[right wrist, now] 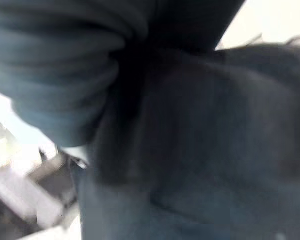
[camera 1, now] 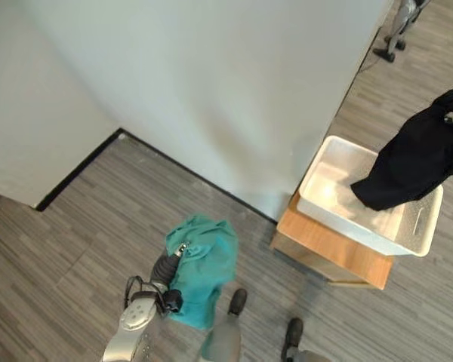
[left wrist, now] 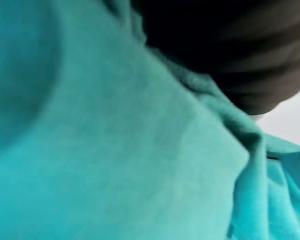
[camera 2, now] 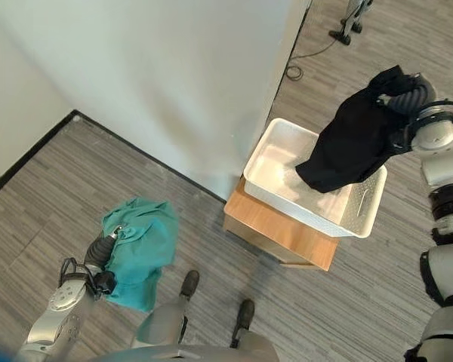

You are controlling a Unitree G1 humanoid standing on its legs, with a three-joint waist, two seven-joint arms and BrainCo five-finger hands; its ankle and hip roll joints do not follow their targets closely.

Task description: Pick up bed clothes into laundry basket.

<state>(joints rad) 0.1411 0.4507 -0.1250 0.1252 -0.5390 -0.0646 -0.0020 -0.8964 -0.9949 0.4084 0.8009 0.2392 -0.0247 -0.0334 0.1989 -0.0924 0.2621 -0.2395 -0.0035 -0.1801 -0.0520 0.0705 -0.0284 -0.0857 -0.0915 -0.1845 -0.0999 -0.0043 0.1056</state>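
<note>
Grey plank floor: right hand (camera 2: 408, 94), fingers hidden, dangles black garment (camera 2: 347, 147) into white basket (camera 2: 366, 207) at two o'clock — best lowered fully first; left hand (camera 2: 100, 251), grip unreadable, carries teal cloth (camera 2: 140, 249).

Matt teal cloth (camera 2: 140, 249) and black cloth (camera 2: 351, 143); smooth white plastic basket (camera 2: 366, 211) on a wooden stand (camera 2: 275, 230).

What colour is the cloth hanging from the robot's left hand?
Teal, plain with no pattern: the cloth drapes from the left hand, clearest in the right eye view.
</note>
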